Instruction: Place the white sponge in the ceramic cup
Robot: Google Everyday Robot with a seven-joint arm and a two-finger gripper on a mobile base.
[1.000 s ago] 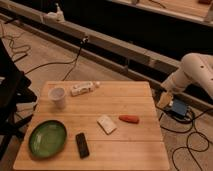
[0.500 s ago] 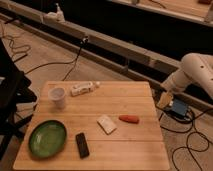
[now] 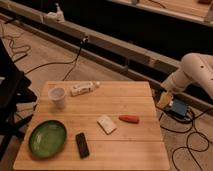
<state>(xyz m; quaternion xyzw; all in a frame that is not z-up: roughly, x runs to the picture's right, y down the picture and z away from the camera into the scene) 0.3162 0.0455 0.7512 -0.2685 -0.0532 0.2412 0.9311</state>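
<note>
The white sponge (image 3: 106,124) lies flat near the middle of the wooden table (image 3: 130,150). The ceramic cup (image 3: 57,97) stands upright at the table's far left. They are well apart. My white arm (image 3: 195,71) reaches in from the right, off the table. My gripper (image 3: 165,98) hangs just beyond the table's right edge, far from both the sponge and the cup. It holds nothing that I can see.
A green plate (image 3: 47,138) sits at the front left, with a black slab (image 3: 82,144) beside it. A white bottle-like object (image 3: 84,88) lies right of the cup. A red-orange item (image 3: 129,119) lies right of the sponge. A blue box (image 3: 177,107) and cables lie on the floor at right.
</note>
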